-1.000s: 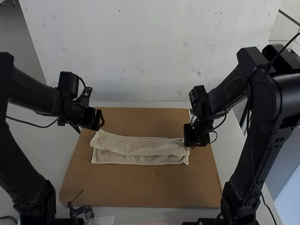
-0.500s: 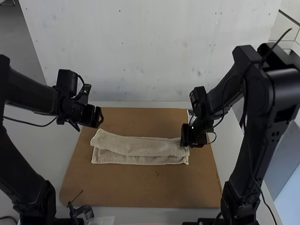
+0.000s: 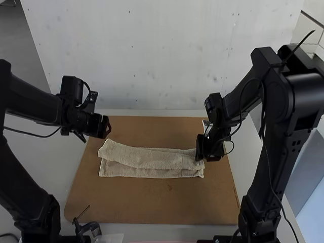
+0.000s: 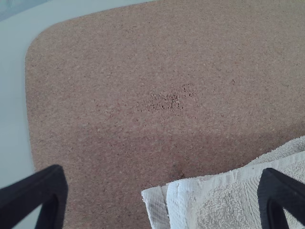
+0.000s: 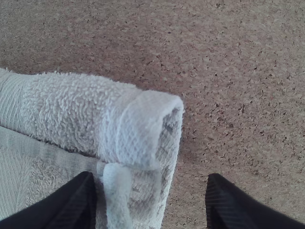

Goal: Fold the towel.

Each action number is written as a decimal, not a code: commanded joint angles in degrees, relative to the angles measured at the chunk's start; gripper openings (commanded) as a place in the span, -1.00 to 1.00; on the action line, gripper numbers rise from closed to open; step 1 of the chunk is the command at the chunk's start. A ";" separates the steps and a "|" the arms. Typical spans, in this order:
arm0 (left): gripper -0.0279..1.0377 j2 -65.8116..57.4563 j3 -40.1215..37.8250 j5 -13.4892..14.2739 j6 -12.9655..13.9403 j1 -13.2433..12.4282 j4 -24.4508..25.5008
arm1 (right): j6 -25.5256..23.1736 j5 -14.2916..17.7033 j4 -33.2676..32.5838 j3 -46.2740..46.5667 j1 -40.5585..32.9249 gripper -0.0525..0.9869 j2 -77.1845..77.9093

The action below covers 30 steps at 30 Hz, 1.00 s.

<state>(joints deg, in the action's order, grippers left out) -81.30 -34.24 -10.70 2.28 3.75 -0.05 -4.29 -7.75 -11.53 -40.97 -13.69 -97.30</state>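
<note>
At opposite ends of the towel [image 3: 152, 158] | left arm [image 3: 38, 103], right arm [image 3: 243, 100] angled inward | jaws parted on both

- Towel [image 3: 152, 158]: cream-beige in the high view, paler and greyish white in the wrist views, plain, with fine ribbed bands along its edges
- Cork board [image 3: 147, 202]: brown, speckled all over with darker flecks, a denser dark patch in the left wrist view
- Bench [image 3: 45, 167]: pale grey
- Arms [image 3: 35, 101]: black
- Fingers [image 4: 40, 192]: black
</note>
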 commanded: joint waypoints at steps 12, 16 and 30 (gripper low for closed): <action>0.71 2.11 0.84 -0.02 0.09 -1.55 -0.82 | -0.45 -3.33 4.67 -2.45 0.60 -0.07 -6.68; 0.71 2.63 1.10 -0.02 0.00 -1.99 -1.26 | -1.07 -3.77 6.17 -2.62 0.77 -0.14 -7.03; 0.71 2.11 1.46 -0.02 -0.26 -1.55 -1.97 | -0.89 -5.17 8.89 -2.54 1.39 -0.59 -7.56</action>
<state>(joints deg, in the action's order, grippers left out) -80.03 -33.19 -10.70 2.26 2.22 -1.43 -4.93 -11.16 -3.46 -42.48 -12.86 -103.22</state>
